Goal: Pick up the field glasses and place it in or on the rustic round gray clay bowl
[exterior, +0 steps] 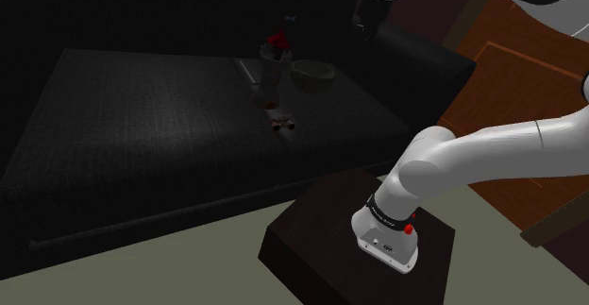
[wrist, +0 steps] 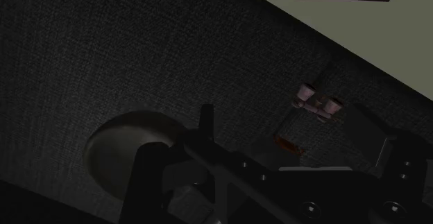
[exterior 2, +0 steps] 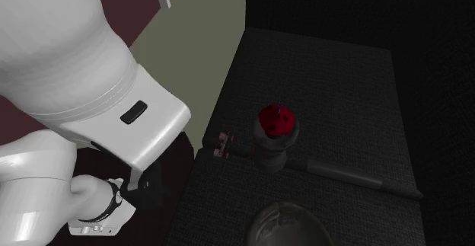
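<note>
While the gripper [exterior: 365, 22] hangs released, jaws apart and empty, at 1 o'clock from the bowl [exterior: 314, 72] in the shoulder view, the field glasses [exterior: 280, 121] lie on the dark textured surface [exterior: 142, 114]. They are small and pale pinkish, with two short barrels side by side. They sit at 7 o'clock from the dull grey round bowl, apart from it, and at 6 o'clock from a red-topped vessel [exterior: 276, 53].

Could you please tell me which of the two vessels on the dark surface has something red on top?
The tall, narrow grey vessel near the field glasses; the wide round bowl shows nothing red.
</note>
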